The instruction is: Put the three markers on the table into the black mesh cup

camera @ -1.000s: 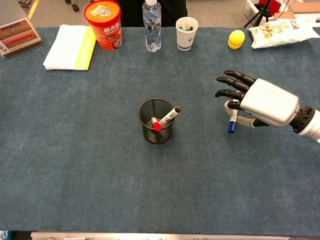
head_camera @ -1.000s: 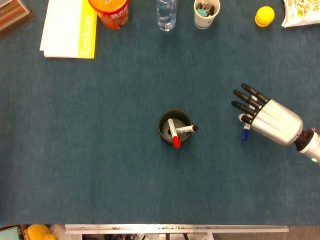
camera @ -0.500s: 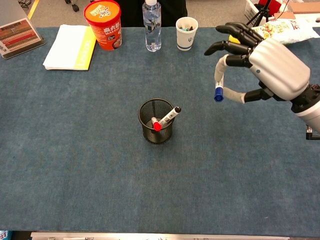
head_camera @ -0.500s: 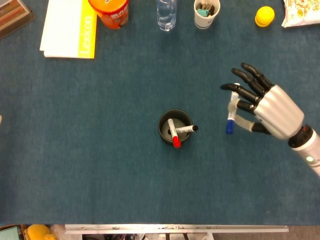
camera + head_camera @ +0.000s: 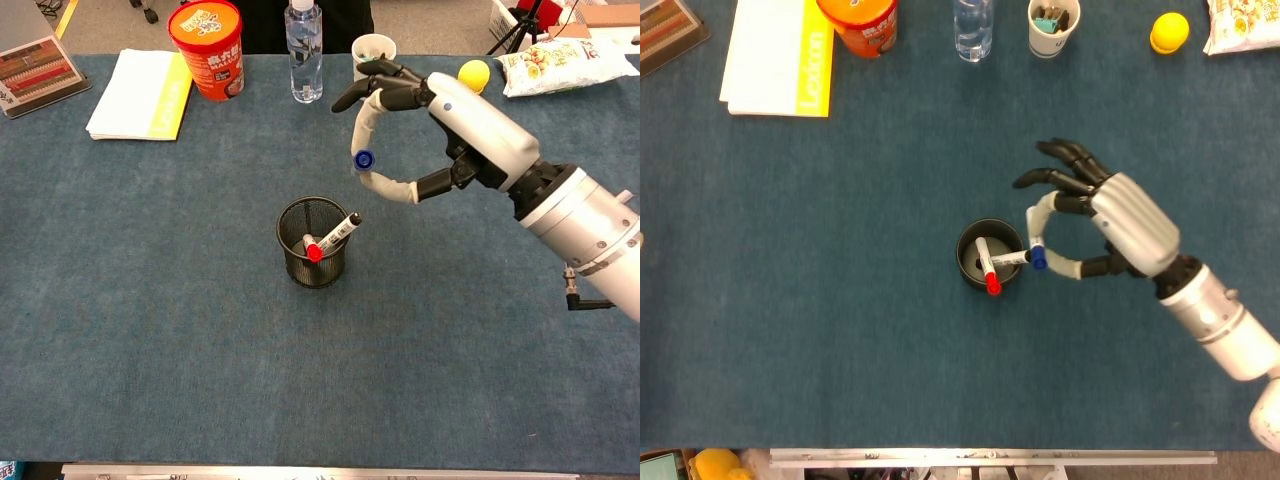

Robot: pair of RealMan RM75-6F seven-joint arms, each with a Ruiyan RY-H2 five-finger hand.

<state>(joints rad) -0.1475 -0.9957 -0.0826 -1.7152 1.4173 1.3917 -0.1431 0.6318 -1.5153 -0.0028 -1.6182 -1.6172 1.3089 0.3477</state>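
1. Nearest you, at the middle of the blue table [image 5: 150, 330], stands the black mesh cup [image 5: 312, 243]. Two markers are already in it: the red-capped marker [image 5: 311, 248] and the black-capped marker [image 5: 340, 230], whose black tip leans out over the cup's right rim.
2. Your right hand [image 5: 440, 130] hangs raised above the table, just right of the cup and a little behind it. It pinches the blue-capped marker [image 5: 363, 135] between thumb and a finger, while the other fingers [image 5: 375, 72] are spread forward.
3. The blue-capped marker points cap up. In the head view its blue cap [image 5: 1038, 258] sits right beside the cup's right rim, close to the black tip; you cannot tell from there whether it is over the opening.
4. Your left hand shows in neither view.
5. Along the far edge, left to right: a white and yellow booklet [image 5: 140, 95], an orange tub [image 5: 206, 48], a clear water bottle [image 5: 305, 52], a paper cup [image 5: 372, 62], a yellow ball [image 5: 473, 76] and a snack bag [image 5: 560, 65].
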